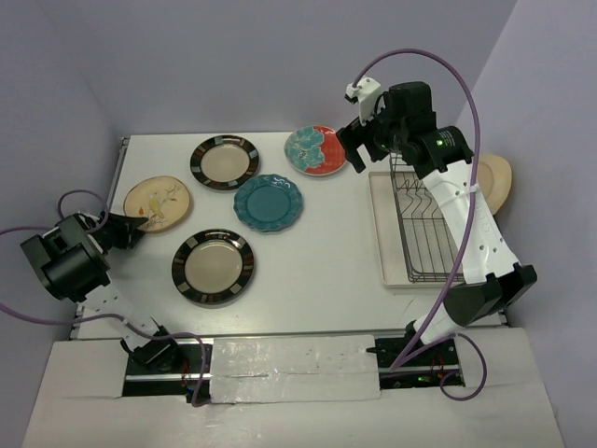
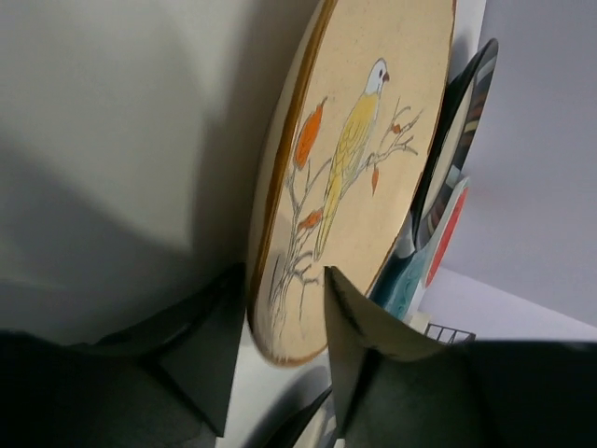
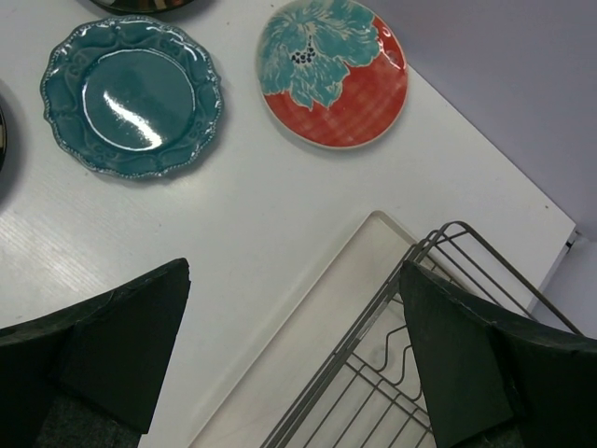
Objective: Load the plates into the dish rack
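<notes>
On the white table [image 1: 317, 261], the dark wire dish rack [image 1: 424, 224] sits right, with a plain cream-tan plate [image 1: 494, 182] beyond it. Left of the rack lie the red floral plate [image 1: 315, 151] far and the scalloped teal plate [image 1: 269, 203] nearer. Further left are a far striped-rim plate [image 1: 225, 161] and a near striped-rim plate [image 1: 213, 266], with the bird-painted cream plate [image 1: 159, 203] leftmost.

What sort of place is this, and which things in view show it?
Probably a robotics lab cell, not a kitchen: two arms mounted on a white table, bare lilac walls, plates spread beside a dish rack.
</notes>
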{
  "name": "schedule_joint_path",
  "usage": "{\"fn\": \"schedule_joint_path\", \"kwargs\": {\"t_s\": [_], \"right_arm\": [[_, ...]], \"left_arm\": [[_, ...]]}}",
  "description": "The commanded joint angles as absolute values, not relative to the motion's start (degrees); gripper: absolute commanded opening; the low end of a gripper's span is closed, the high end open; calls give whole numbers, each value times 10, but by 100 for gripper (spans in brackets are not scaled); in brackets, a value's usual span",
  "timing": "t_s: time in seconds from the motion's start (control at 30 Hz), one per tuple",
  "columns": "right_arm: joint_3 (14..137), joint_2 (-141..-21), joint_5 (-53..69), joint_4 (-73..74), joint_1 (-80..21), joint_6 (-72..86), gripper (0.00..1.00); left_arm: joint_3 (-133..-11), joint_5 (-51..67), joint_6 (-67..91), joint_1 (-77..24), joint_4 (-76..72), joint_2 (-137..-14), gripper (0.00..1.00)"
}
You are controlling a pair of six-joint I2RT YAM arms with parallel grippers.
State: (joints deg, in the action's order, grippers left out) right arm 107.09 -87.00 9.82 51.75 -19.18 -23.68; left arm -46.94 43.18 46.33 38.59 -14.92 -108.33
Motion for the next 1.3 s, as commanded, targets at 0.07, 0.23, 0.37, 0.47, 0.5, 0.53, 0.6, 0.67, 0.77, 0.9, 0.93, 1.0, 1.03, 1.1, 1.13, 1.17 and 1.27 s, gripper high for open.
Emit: {"fn": "schedule_joint_path", "kwargs": {"t_s": [0.07, 0.23, 0.37, 0.47, 0.5, 0.53, 0.6, 0.67, 0.77, 0.9, 0.93, 1.0, 1.03, 1.1, 1.13, 1.17, 1.27], "right_arm": [[1104, -875, 88, 502, -198, -240, 100], [1096, -874, 84, 500, -207, -245, 100], [1070, -862, 83, 488, -223, -256, 100], [1038, -848, 87, 469, -240, -283, 100], [1031, -844, 92, 466, -243, -300, 100], [1017, -834, 111, 455, -247, -308, 100], [1003, -823, 140, 440, -247, -337, 100], [978, -802, 193, 417, -248, -361, 100], [936, -770, 271, 367, -252, -406, 100], [868, -724, 316, 275, -293, -478, 100], [834, -704, 321, 239, -306, -496, 100], [794, -683, 318, 199, -356, -555, 100], [760, -668, 313, 171, -374, -577, 100], [710, -653, 280, 138, -434, -646, 100], [697, -650, 271, 134, -452, -666, 100], [686, -648, 262, 131, -469, -687, 100], [646, -647, 215, 121, -525, -742, 100]], "left_arm": [[-502, 389, 502, 378, -196, -1148, 36], [-510, 393, 510, 378, -193, -1153, 0], [-516, 408, 495, 379, -164, -1108, 0], [-527, 433, 485, 379, -131, -1037, 0], [-534, 442, 475, 378, -117, -1018, 0], [-554, 458, 468, 377, -77, -981, 0], [-576, 475, 443, 375, -36, -946, 0], [-600, 497, 435, 375, 9, -895, 0], [-615, 525, 436, 371, 46, -835, 0], [-618, 555, 425, 306, 104, -770, 0], [-609, 560, 425, 288, 108, -761, 0], [-605, 579, 409, 218, 131, -752, 0], [-619, 584, 395, 194, 154, -756, 0], [-644, 592, 359, 130, 217, -771, 0], [-644, 596, 359, 117, 219, -773, 0], [-640, 603, 366, 106, 211, -773, 0], [-621, 635, 418, 77, 171, -769, 0]]}}
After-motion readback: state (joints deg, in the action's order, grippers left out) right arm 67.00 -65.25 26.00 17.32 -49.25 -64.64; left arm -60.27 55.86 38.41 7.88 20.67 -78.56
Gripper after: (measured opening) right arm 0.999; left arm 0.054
